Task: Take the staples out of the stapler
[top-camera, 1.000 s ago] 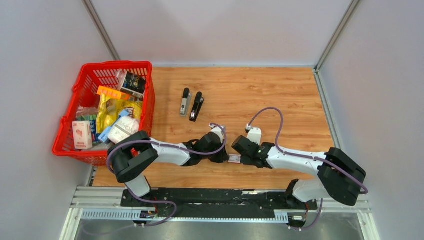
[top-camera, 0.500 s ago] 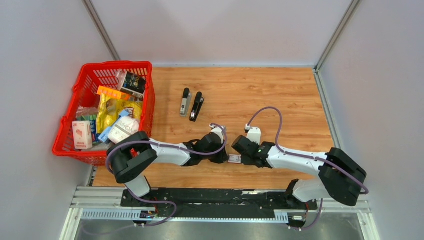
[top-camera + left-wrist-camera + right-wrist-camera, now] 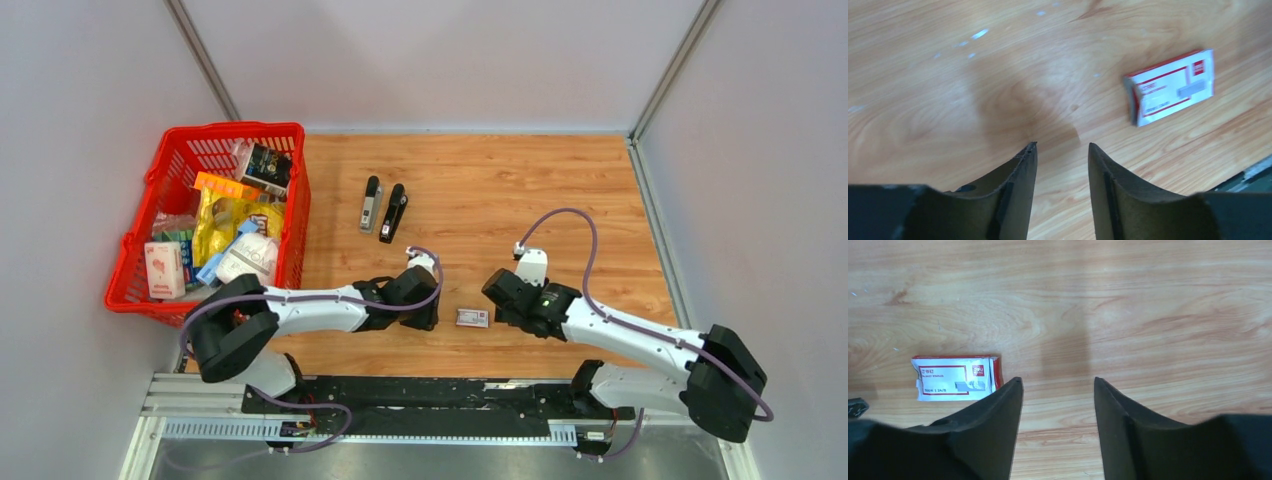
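Both grippers have let go and pulled apart, leaving the red-and-white box (image 3: 473, 317) lying flat on your table (image 3: 560, 190) near its near edge, between them. Red basket (image 3: 215, 220) stands at the left edge. Left gripper (image 3: 1060, 146), right gripper (image 3: 1058, 380): fingers spread, holding nothing. Grey-topped stapler (image 3: 371, 203) and black stapler (image 3: 393, 212) lie side by side left of centre; staples themselves too small to make out.

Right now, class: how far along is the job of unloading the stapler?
Done: the red-and-white box is shut; no loose staples show on the table. In hand: nothing; the left gripper and right gripper stand open either side of the red-and-white box. Left: only drawing the arms back; the two staplers lie farther back, neither gripper on them.
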Action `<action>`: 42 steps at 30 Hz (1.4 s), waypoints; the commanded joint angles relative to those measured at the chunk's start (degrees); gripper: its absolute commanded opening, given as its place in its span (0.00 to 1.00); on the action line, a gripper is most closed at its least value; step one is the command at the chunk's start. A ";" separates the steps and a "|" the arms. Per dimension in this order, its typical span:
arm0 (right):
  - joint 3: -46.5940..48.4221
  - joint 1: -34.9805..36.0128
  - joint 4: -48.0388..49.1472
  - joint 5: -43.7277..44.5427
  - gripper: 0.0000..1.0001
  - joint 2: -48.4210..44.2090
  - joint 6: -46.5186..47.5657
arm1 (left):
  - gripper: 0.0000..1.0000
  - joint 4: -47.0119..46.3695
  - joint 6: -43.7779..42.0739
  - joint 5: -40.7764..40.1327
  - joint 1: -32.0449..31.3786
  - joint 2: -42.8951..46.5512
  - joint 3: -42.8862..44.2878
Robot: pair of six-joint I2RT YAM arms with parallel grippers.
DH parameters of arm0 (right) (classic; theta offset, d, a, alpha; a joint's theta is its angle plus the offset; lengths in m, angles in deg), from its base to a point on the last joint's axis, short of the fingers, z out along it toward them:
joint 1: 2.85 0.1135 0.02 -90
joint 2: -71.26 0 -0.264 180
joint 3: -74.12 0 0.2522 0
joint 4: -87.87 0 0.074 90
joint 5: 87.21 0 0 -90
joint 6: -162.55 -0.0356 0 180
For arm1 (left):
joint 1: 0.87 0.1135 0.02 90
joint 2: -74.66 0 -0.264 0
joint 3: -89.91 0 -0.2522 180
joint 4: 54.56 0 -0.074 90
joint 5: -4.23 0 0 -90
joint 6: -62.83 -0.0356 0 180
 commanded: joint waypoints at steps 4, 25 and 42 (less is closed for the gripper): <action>3.52 -0.34 -4.01 6.23 0.71 -8.00 1.83 | 0.56 15.28 -4.48 -9.27 -0.28 12.19 1.32; 13.45 -0.26 -8.23 11.07 1.00 -16.89 11.06 | 0.91 31.71 -8.87 -27.55 -0.28 43.75 1.94; 16.80 -0.17 -8.68 15.91 1.00 -14.16 12.27 | 0.91 37.78 -17.58 -31.17 -0.28 45.77 10.03</action>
